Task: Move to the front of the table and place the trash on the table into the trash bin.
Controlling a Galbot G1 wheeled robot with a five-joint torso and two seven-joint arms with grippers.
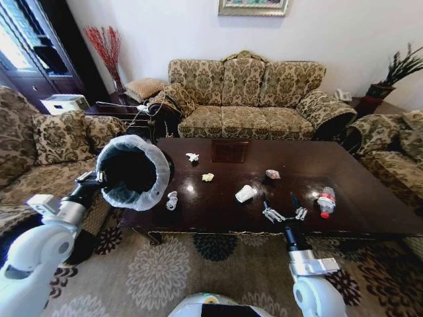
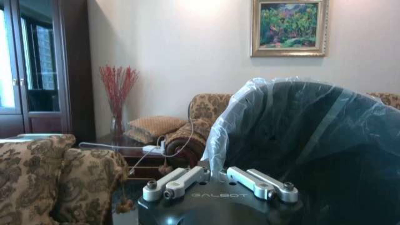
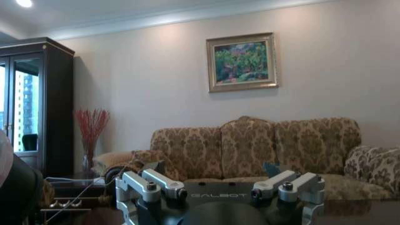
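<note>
Dark glossy wood makes up the desk, a long coffee table with a square inlay near the far edge of its top, standing before a patterned sofa.

The left gripper has its jaws closed on the rim of the trash bin, a round dark bin lined with a translucent whitish bag, held tilted at the desk's left end with its mouth turned up and toward the robot. In the left wrist view the bin rises just behind the gripper.

The right gripper hovers over the near edge of the desk, right of centre, its jaws spread wide and holding nothing; the right wrist view shows it the same way.

The trash lies scattered on the desk: a white paper cup on its side, just left of the right gripper; a crinkled wrapper behind it; a clear bottle with red label and cap to the right; two paper wads left of centre; and a small clear item near the bin.
</note>
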